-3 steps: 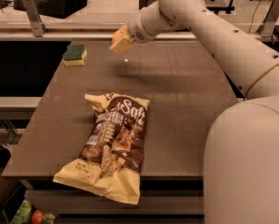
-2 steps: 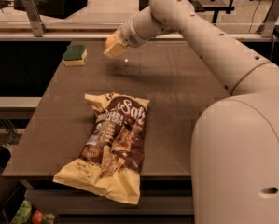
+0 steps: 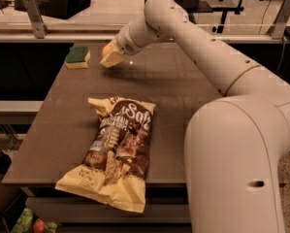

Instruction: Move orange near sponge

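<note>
The sponge [image 3: 78,57], dark green on top with a pale yellow base, lies at the far left corner of the dark table [image 3: 183,86]. My gripper [image 3: 109,57] hangs just above the table a short way right of the sponge. It is shut on the orange [image 3: 106,49], of which only a small rounded part shows behind the pale fingers [image 3: 113,58]. The white arm reaches in from the lower right.
A large yellow-and-brown snack bag [image 3: 114,152] lies on the near half of the table. A rail and benches run behind the table. A small red fruit [image 3: 39,225] sits on the floor at the lower left.
My gripper has moved left with the orange, closer to the sponge, and slightly lower. The sponge and the snack bag have not moved.
</note>
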Tool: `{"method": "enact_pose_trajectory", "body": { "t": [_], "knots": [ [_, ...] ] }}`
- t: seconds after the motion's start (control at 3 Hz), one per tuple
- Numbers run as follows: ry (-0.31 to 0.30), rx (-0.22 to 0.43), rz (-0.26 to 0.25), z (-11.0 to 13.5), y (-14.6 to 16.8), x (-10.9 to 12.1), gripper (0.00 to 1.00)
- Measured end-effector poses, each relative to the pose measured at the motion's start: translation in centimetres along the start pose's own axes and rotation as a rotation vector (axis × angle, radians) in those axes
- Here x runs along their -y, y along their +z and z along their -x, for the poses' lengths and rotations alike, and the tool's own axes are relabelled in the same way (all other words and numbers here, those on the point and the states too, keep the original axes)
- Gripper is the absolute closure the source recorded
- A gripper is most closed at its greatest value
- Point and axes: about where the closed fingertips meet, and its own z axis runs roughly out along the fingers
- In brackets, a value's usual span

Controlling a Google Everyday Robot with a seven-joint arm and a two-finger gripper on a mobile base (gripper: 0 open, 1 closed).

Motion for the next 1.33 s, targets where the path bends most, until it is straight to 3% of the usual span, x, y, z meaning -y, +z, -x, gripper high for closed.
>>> {"method": "enact_pose_trajectory", "body": {
  "t": [1.0,1.33],
  "knots": [
    [-0.041,0.026,0.049,1.7,2.1,-1.2,1.00],
    [-0.027,0.032,0.063,0.9,2.9,-1.4,1.00]
  ]
}}
